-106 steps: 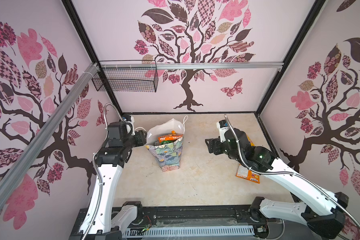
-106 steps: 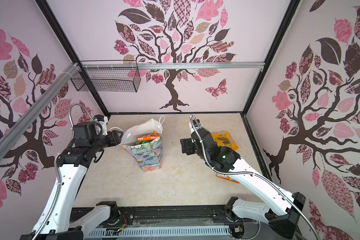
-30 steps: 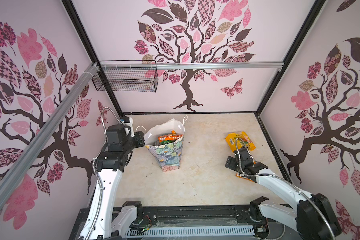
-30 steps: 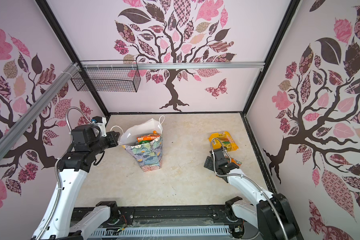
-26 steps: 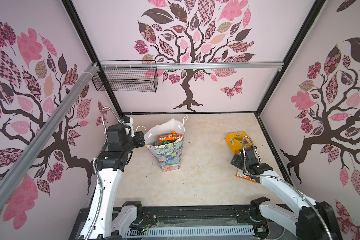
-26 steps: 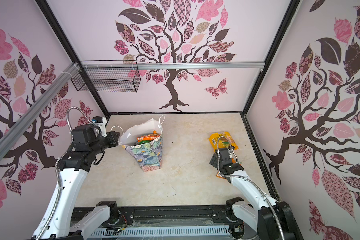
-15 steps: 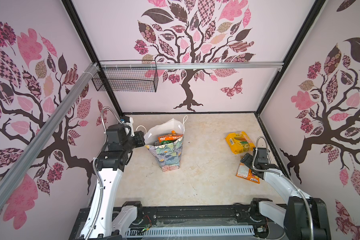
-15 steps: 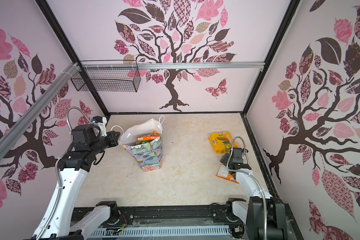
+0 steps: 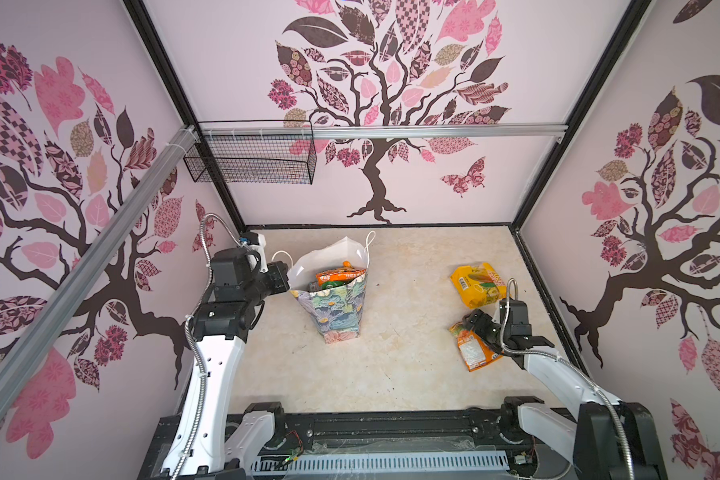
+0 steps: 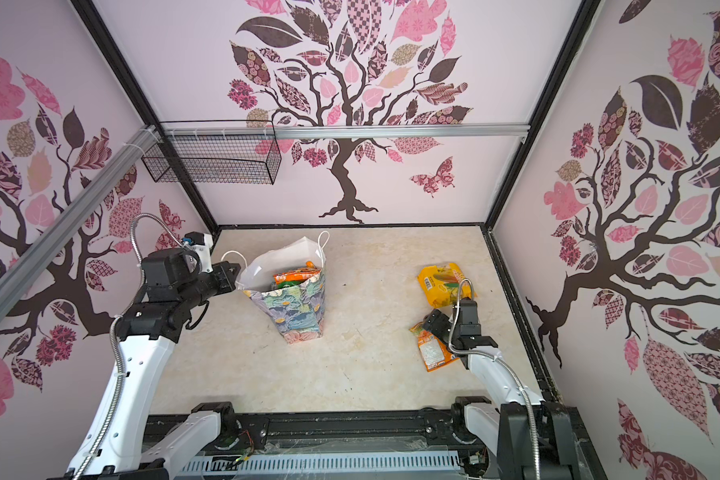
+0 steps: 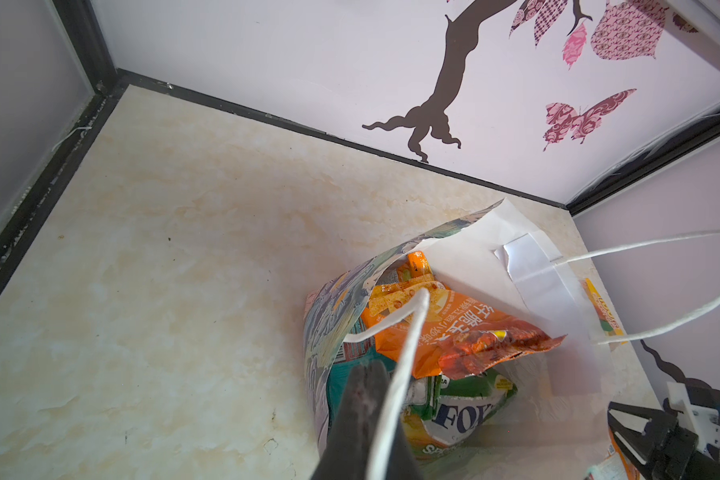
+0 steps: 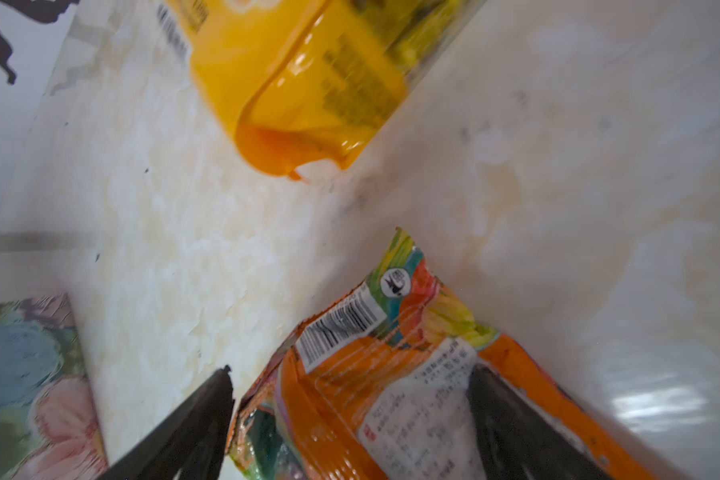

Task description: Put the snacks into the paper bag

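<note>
Right wrist view: right end effector [image 12: 350, 372] spread wide, jaws straddling the flat orange-and-white crinkly snack packet [image 12: 412, 395] on the pale marbled table [image 9: 391, 353], packet's long axis in line with the reach; left end effector [image 9: 282, 275] pinched shut at the floral paper bag's white rope handle, well apart

Lab test booth, tree-decal walls [image 9: 391, 62], black frame posts [image 9: 592, 83], aluminium rail [image 9: 433, 132], marble-look floor [image 9: 412, 270]
</note>
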You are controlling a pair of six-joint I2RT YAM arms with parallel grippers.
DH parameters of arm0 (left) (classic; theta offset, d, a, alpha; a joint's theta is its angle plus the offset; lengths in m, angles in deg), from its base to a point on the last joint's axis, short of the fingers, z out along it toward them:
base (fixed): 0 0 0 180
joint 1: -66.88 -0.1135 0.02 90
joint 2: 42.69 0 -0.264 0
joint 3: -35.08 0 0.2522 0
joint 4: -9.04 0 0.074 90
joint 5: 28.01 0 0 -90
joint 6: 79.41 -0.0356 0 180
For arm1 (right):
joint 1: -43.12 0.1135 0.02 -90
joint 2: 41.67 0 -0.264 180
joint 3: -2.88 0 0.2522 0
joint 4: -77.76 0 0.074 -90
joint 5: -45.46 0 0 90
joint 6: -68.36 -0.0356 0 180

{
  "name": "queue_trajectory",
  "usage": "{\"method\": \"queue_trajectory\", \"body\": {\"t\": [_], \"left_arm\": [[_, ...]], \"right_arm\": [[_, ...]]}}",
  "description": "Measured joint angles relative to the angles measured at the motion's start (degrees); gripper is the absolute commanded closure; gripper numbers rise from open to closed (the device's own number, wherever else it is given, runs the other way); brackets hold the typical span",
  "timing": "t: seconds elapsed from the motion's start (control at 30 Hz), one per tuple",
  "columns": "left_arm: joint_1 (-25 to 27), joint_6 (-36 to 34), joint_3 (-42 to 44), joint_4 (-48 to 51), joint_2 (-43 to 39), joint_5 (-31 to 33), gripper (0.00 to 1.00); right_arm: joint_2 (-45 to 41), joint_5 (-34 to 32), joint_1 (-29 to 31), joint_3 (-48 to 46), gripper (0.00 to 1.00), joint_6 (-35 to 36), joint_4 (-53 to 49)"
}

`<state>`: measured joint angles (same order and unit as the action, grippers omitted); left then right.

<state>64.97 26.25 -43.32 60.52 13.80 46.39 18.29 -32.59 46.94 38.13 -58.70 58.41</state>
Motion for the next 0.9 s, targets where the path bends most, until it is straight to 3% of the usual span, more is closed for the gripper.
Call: {"method": "queue_trajectory", "body": {"t": [0.17,0.3,0.5,0.63,0.9], "left_arm": [[-0.04,0.33,0.04,-0.04,0.00,-0.11,0.96],[-0.09,0.46,0.04,-0.13,0.00,-0.13,0.96],[-0.09,0.52,0.04,-0.35,0.00,-0.17,0.96],[-0.09,0.57,0.04,-0.39,0.00,-0.15,0.96],[-0.13,0.59,0.04,-0.39,0.00,-0.17,0.96]], "right_arm": [[-0.26,2.56,7.96,0.63,0.14,-2.16,0.00],[0.59,2.05,10.56,5.16,0.24,-0.61,-3.17],[1.05,-7.08,17.79,14.67,0.34,4.15,-14.27],[1.25,-11.82,22.62,16.02,0.40,5.84,-19.65],[3.82,-17.00,22.86,15.58,0.48,7.85,-24.48]]}}
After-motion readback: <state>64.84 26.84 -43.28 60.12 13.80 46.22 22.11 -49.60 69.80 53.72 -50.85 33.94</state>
